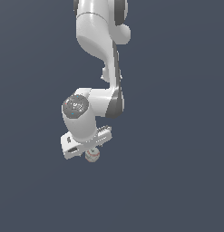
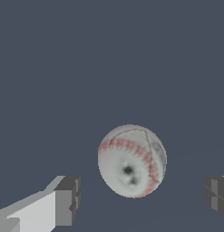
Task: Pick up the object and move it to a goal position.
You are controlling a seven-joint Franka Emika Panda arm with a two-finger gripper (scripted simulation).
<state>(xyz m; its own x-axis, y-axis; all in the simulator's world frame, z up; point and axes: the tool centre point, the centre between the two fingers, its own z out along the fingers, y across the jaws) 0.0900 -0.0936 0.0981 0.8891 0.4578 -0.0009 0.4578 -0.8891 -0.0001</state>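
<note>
The object, a small white ball (image 2: 131,161) with red stitch marks, lies on the dark flat ground. In the exterior view the ball (image 1: 92,155) peeks out just below the white hand of the arm. My gripper (image 2: 140,197) is open, and its two dark fingertips (image 2: 68,199) stand wide apart on either side of the ball without touching it. In the exterior view the gripper (image 1: 90,152) hangs right over the ball, and the hand hides its fingers.
The white arm (image 1: 102,54) reaches down from the top of the exterior view. Plain dark blue-grey ground (image 1: 177,181) lies all around, and I see no goal marker on it.
</note>
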